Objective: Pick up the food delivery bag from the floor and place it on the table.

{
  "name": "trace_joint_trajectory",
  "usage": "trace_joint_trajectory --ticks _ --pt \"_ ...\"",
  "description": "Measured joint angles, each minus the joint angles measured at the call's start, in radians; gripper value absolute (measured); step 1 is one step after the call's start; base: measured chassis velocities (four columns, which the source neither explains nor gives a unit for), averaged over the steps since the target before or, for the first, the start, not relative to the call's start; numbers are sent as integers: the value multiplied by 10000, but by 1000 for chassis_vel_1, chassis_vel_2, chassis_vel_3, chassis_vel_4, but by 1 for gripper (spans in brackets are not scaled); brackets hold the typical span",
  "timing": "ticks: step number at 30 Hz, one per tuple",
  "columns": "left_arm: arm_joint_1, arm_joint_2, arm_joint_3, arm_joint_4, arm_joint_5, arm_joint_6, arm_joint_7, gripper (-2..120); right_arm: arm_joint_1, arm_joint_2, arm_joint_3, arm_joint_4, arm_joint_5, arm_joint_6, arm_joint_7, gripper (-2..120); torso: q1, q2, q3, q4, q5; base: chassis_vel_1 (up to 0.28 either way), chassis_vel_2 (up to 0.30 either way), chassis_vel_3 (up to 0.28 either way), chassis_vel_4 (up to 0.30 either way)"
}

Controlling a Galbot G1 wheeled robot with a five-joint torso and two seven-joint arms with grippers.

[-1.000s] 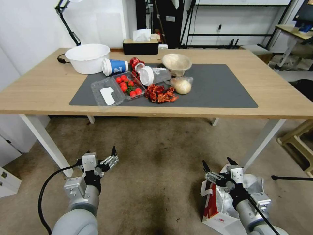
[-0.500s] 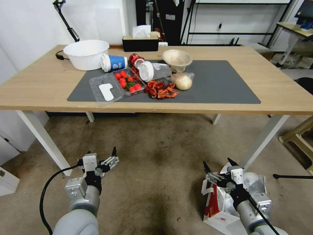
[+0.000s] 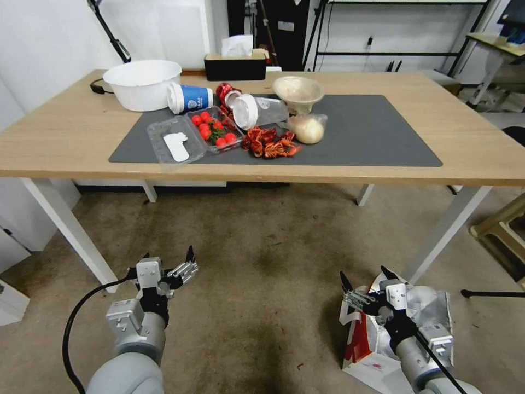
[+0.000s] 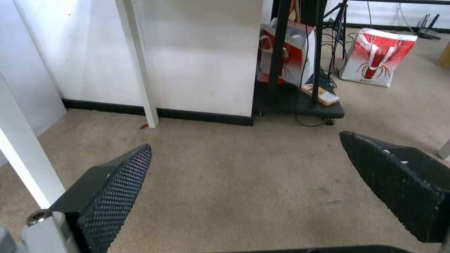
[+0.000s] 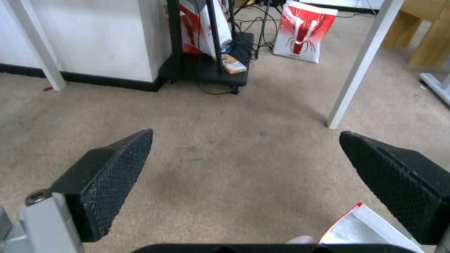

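The food delivery bag [image 3: 432, 312] stands on the carpet at the lower right, white with a red side panel and crumpled foil lining. One of its corners shows in the right wrist view [image 5: 361, 225]. My right gripper [image 3: 363, 273] [image 5: 246, 135] hovers open just over the bag's left rim, with nothing between its fingers. My left gripper [image 3: 168, 254] [image 4: 244, 147] hangs open over bare carpet at the lower left, far from the bag. The table [image 3: 65, 142] spans the view ahead, light wood on white legs, carrying a dark grey mat [image 3: 372, 131].
On and beside the mat are a white bowl [image 3: 143, 82], a blue cup [image 3: 191, 98], a clear box of red fruit [image 3: 213, 131], crayfish [image 3: 270, 148] and a bagged bun [image 3: 308, 130]. A white table leg [image 3: 445, 230] stands just behind the bag. A wooden stool [image 3: 503, 230] is at right.
The whole picture has shifted a little, so the camera has moved. Both grippers stay open in the same pose, and the bag has not moved on the floor.
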Motion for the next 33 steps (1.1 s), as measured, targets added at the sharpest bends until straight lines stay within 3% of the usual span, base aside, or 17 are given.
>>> trace_joint_trajectory --ticks 33 --pt "-9 24 66 97 12 -26 38 100 -32 111 -27 94 -25 7 40 100 -390 -1210 -821 0 0 0 0 0 0"
